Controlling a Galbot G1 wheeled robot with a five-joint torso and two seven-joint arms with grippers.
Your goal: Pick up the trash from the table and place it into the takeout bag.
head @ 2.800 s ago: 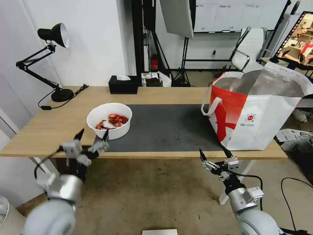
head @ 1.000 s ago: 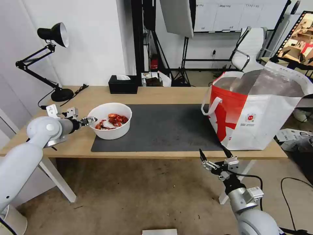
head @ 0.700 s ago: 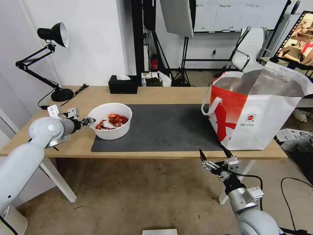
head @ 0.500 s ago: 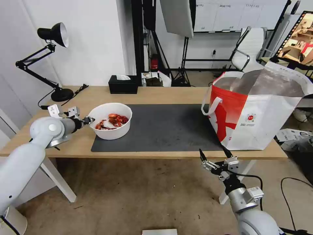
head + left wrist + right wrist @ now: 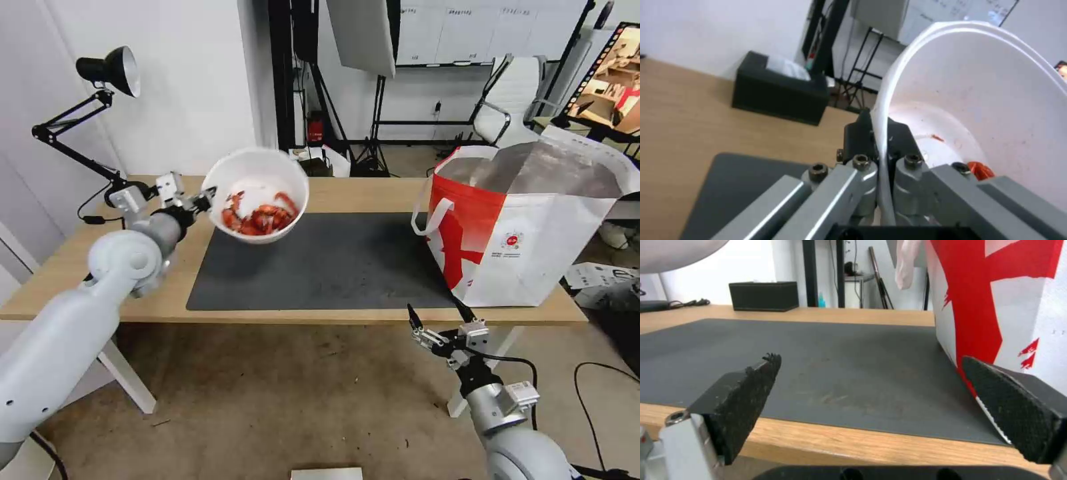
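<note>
Left gripper [image 5: 205, 196]: clamped on the white bowl's [image 5: 256, 193] near rim, one finger inside the wall, one outside
Left arm: reached up over the table [image 5: 67, 267]
Bowl: in the air above the dark mat's [image 5: 333, 267] left end, tilted, red shells [image 5: 260, 217] pooled low
Right gripper [image 5: 437, 313]: wide apart and empty, just in front of the table's front edge, a little above the tabletop
Takeout bag [image 5: 533, 233]: upright at the mat's right end, mouth open
Left wrist view: black tissue box [image 5: 778, 95] behind the bowl

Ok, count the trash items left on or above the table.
1: the white bowl of red shells, lifted over the mat, tilted, its rim pinched by the left gripper. The takeout bag may hide others.
</note>
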